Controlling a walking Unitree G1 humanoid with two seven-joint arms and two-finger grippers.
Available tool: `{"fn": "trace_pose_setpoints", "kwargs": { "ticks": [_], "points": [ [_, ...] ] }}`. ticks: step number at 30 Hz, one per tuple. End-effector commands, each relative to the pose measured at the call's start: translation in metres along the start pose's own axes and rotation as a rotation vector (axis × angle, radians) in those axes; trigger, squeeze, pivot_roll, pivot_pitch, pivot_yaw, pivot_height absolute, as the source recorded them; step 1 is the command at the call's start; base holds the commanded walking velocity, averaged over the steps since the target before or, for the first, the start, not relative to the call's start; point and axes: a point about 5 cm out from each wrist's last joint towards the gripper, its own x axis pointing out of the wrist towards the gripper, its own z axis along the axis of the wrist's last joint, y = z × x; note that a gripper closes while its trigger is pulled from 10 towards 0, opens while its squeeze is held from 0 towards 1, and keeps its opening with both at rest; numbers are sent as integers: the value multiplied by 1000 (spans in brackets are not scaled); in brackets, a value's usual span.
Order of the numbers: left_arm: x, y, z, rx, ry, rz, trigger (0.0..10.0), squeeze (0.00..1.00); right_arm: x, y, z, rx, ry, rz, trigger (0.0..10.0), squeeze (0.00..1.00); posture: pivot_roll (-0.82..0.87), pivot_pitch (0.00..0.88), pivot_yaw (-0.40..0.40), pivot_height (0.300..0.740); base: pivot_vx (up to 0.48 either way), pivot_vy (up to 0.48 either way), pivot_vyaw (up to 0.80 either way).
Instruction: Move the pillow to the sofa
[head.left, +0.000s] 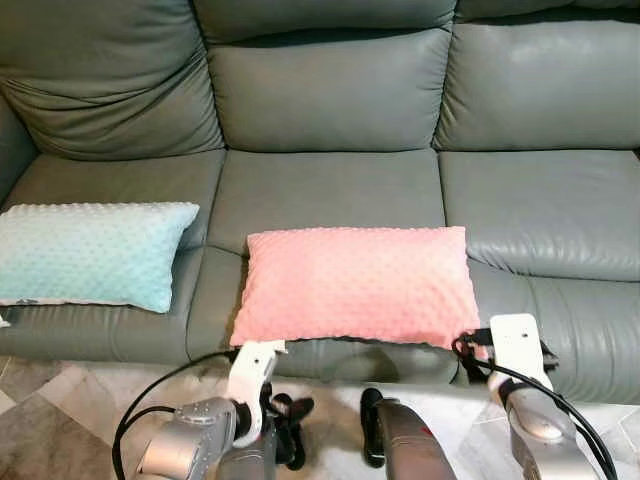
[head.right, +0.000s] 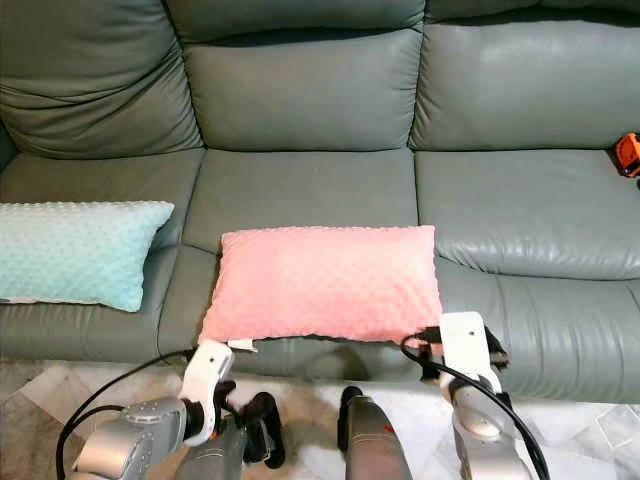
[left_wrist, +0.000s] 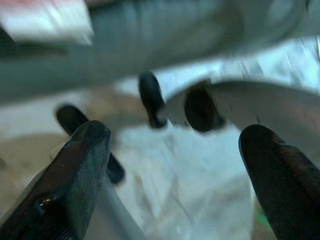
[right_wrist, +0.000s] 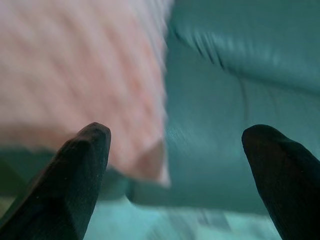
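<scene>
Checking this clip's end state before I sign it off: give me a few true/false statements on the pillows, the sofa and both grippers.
1. The pink pillow lies on the sofa's middle seat. True.
2. The right gripper is clamped on the pink pillow. False: its fingers are spread with nothing between them.
3. A light blue pillow lies on the seat to the robot's left. True.
4. The two pillows are stacked. False: they lie apart.
5. The left gripper is open. True.

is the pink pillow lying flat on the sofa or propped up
Lying flat. The pink pillow rests broad face up on the sofa middle seat cushion, its near edge at the seat's front edge, away from the backrest.
</scene>
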Motion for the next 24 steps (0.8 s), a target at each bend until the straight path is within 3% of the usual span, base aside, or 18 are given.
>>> {"fn": "trace_pose_setpoints", "kwargs": {
  "ticks": [1,4,9,11,17,24],
  "points": [
    [-3,1,-19,-23,106,0,10000,0,-5,-1,-26,-35,116,-7,10000,0,-123,336,84,740,0,0,0],
    [0,-3,-26,-22,160,-15,10000,0,-7,-6,-39,10,173,-36,10000,0,-117,336,84,740,0,0,0],
    [13,-3,-33,-27,200,-14,10000,0,4,-7,-40,-35,122,-51,10000,0,-121,340,82,740,0,0,0],
    [23,3,-31,-30,161,31,10000,0,15,-8,-37,1,89,-65,10000,0,-102,348,87,740,0,0,0],
    [33,20,-23,-84,67,161,10000,0,36,-6,-27,34,78,-92,10000,0,-88,371,91,740,0,0,0],
    [39,26,-27,-141,50,240,10000,0,48,-4,-20,36,86,-109,10000,0,-92,393,99,740,0,0,0]
  ]
}}
